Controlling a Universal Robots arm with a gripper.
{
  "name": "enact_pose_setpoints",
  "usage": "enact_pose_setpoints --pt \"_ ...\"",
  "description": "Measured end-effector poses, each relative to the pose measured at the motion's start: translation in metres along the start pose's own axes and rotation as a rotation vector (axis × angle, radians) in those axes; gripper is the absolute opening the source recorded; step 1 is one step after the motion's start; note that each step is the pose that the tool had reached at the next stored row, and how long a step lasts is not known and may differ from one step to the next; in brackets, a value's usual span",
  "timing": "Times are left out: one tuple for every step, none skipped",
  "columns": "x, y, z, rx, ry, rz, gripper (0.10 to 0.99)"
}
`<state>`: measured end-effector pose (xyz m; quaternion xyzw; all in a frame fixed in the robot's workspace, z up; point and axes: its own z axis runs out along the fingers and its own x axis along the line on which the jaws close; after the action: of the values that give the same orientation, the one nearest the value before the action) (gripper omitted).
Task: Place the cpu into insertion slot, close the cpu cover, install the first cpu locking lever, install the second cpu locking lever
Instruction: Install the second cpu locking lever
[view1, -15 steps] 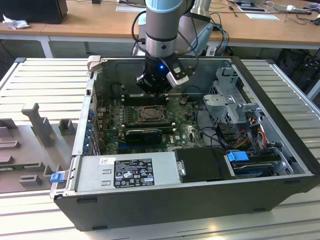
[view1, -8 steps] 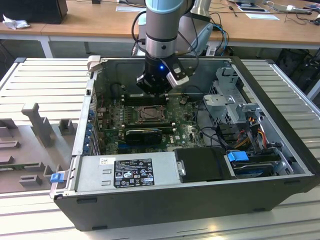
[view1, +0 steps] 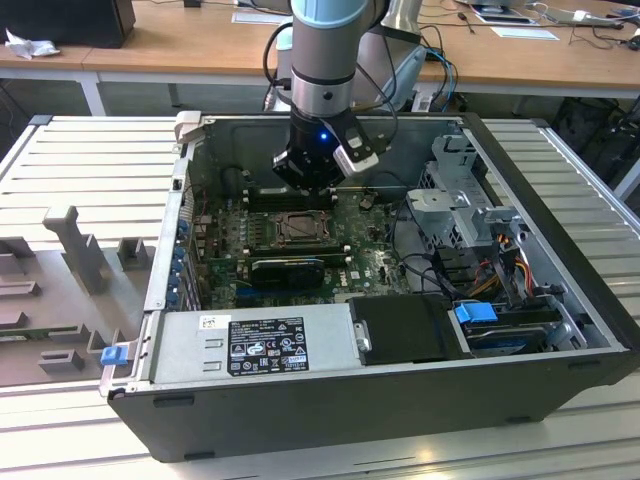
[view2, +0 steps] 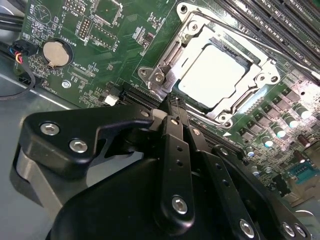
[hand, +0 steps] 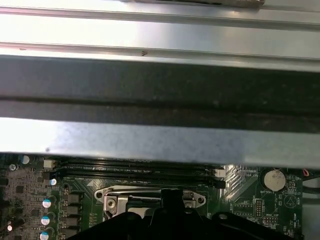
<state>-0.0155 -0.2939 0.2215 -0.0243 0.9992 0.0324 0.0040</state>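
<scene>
Your arm is down inside the open computer case (view1: 560, 250), with the end effector (view1: 305, 180) hanging just above the circuit board (view1: 370, 262) at the far side of the socket. In the second wrist view the end effector (view2: 175, 107) shows its two black fingers (view2: 176, 145) pressed together into one narrow blade, nothing between them, and the tip sits right at the near edge of the insertion slot (view2: 165, 75). The cpu (view2: 212, 75) is already seated in that slot, its pale square top flat and level inside the frame. The cpu cover (view2: 240, 102) lies down around the chip, its cut-out framing the pale top, with shiny metal bars running along its sides; you cannot tell from here whether the levers are latched. Just past the socket run the long black memory slots (view2: 272, 22), and off to the other side a round coin battery (view2: 55, 52) sits on the green board. In the first wrist view the socket frame (hand: 150, 197) peeks out past the dark body of the tool, with the case wall (hand: 160, 90) spanning above it. In the exterior view the long black card (view1: 290, 268) lies beside the socket, and the grey power supply (view1: 250, 345) lines the near side of the case.
</scene>
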Motion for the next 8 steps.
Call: enact_pose_setpoints --pt "0.0 -0.0002 0.0 0.0 0.0001 0.0 0.106" --pt "0.0 -0.0007 -0.0001 0.0 0.0001 0.0 0.106" --pt "0.0 -0.0011 -0.0001 0.0 0.0001 0.0 0.106" --pt "0.0001 -0.0015 -0.0001 0.0 0.0001 0.0 0.106" --pt "0.0001 -0.0018 -0.0001 0.0 0.0 0.0 0.106" --pt "0.0001 -0.002 -0.0001 0.0 -0.0001 0.0 0.106" --pt "0.0001 -0.0021 -0.0001 0.0 0.0 0.0 0.106" --pt "0.0001 -0.0022 -0.0004 0.0 0.0 0.0 0.106"
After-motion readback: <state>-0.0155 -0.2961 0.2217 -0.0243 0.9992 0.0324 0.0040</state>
